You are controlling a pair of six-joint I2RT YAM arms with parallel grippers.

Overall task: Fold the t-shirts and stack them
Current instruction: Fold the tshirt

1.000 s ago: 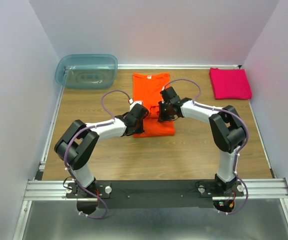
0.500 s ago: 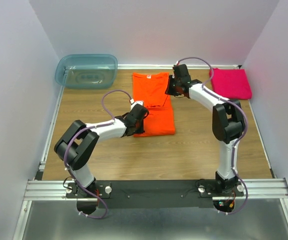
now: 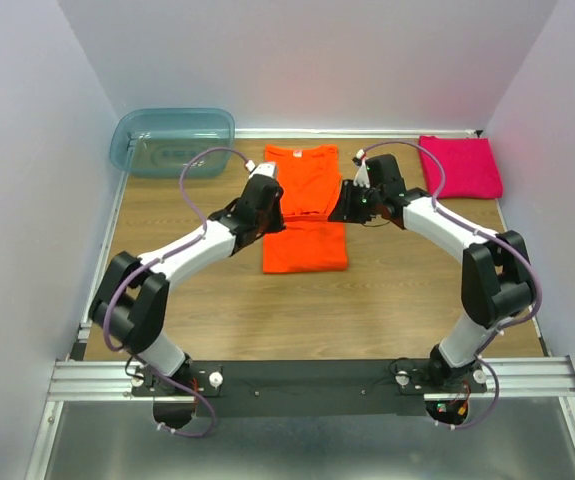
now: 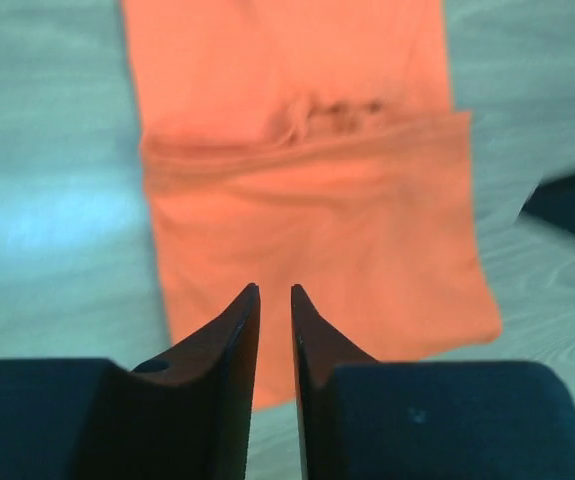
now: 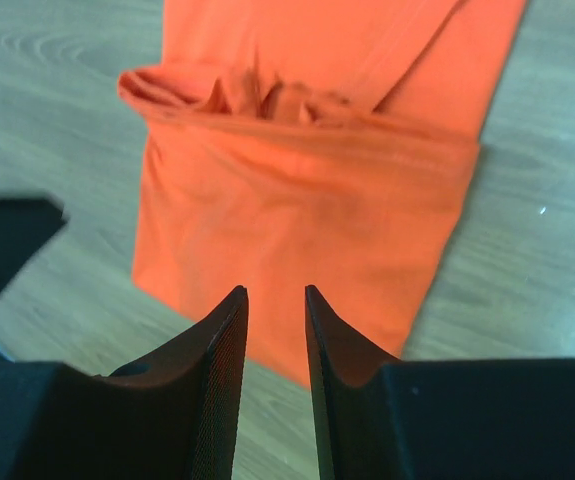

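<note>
Tub (image 3: 217,130) far-L; orange tee (image 3: 307,245) & pink tee (image 3: 459,166) on table (image 3: 367,300)

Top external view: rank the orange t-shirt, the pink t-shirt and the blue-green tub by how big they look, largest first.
1. orange t-shirt: covers the most area, lying long down the middle.
2. blue-green tub: somewhat less area, though wider.
3. pink t-shirt: clearly smallest, folded to a square.

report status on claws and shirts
Left claw and right claw narrowly open, empty, flanking the orange t-shirt. Orange folded narrow, crosswise crease midway. Pink t-shirt folded far right, not stacked. Tub far left, out of the way.
</note>
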